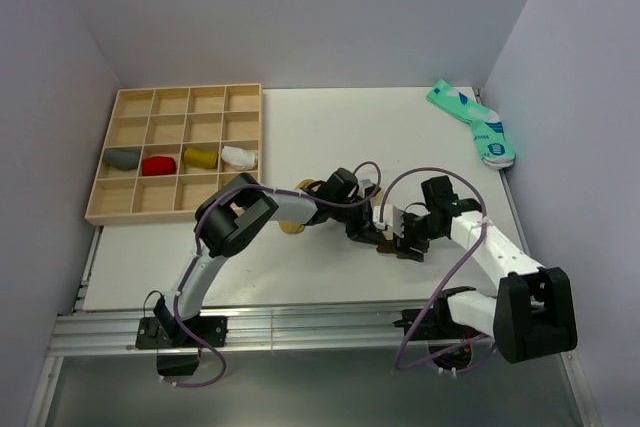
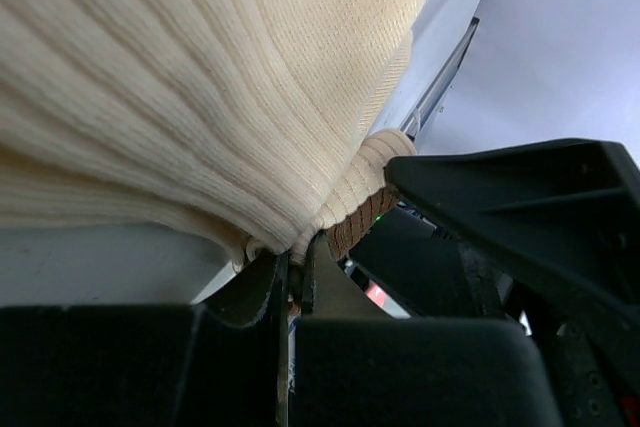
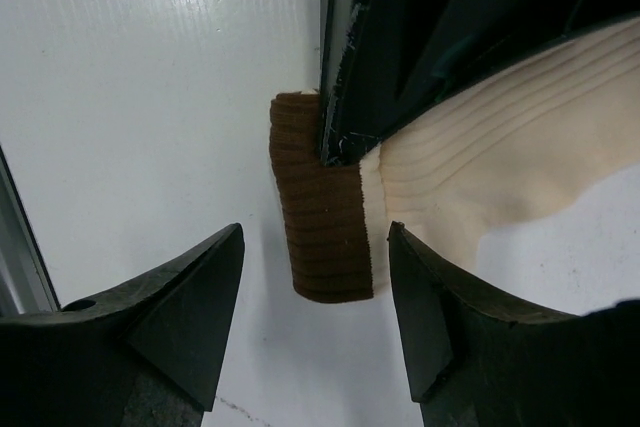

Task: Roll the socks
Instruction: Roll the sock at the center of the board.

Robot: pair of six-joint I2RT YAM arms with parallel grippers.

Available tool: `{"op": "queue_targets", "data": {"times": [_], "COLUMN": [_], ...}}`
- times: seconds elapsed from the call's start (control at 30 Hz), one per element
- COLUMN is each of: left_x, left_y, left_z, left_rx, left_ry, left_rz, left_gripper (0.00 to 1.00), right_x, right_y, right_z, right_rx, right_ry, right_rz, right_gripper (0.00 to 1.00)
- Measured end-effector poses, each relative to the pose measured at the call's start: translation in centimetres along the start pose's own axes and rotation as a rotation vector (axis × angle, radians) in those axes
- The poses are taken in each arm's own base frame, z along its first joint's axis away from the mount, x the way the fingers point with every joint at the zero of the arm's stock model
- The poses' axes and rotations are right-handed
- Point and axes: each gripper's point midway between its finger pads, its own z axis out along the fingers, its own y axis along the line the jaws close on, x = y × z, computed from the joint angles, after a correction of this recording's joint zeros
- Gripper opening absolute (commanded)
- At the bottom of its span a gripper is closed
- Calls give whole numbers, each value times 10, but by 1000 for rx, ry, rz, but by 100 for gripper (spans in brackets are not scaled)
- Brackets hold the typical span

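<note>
**Inspector:** Condition of each claw?

**Assessor:** The left claw (image 2: 297, 267) is closed tight, pinching the ribbed edge of the beige sock (image 2: 200, 97) right at its fingertips. The rest of the sock bunches out ahead of and above that pinch. The right claw (image 3: 315, 247) stands wide open and holds nothing. The brown cuff band (image 3: 320, 217) is held up off the table (image 3: 150, 97) at the left claw's fingertips, directly between the right claw's jaws and slightly ahead of the tips, touching neither.

**Inspector:** Step in hand, in your judgement?

**Assessor:** Taking the cuff end so the roll can start while the left claw anchors the sock.

**Inspector:** Recommendations?

**Assessor:** Lower the right claw until its tips straddle the brown band, then close squarely across its width. Stay clear of the left claw, which sits right at the band. The two are close, so contact between them is the main risk. Catch all the fabric layers, not just the top one, or the roll will start loose. The left pinch should stay firm, because the knit looks soft and likely to slip.
</note>
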Motion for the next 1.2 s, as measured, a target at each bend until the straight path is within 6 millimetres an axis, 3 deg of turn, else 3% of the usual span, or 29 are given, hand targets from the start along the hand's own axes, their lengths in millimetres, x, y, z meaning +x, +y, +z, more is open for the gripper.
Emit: {"op": "queue_targets", "data": {"times": [0.27,0.4,0.43,0.5,0.53,0.6,0.63,0.77,1.2], "left_x": [-3,-4,-4,-4,-4,-5,-5,-8,-26], "left_y": [0,1,1,2,2,2,3,4,29], "left_z": [-3,-5,-5,-5,-5,-5,-5,-8,-61], "left_rx": [8,12,13,13,13,12,11,15,12], "left_ry": [8,13,14,15,14,11,8,-14,-291], "left_rz": [-12,-16,-17,-18,-18,-12,-11,31,201], "left_gripper": [0,0,1,6,15,25,32,40,42], "right_x": [11,16,16,16,15,14,14,13,10], "right_y": [1,-2,-3,-4,-5,-5,-5,-6,-13], "right_z": [11,15,16,16,15,14,14,15,15], "right_rx": [-42,-44,-42,-40,-42,-54,-66,-126,-313], "right_ry": [52,68,71,71,71,76,80,96,147], "right_rz": [12,11,10,10,14,32,42,86,304], "right_gripper": [60,49,40,29,27,23,23,21,20]}}
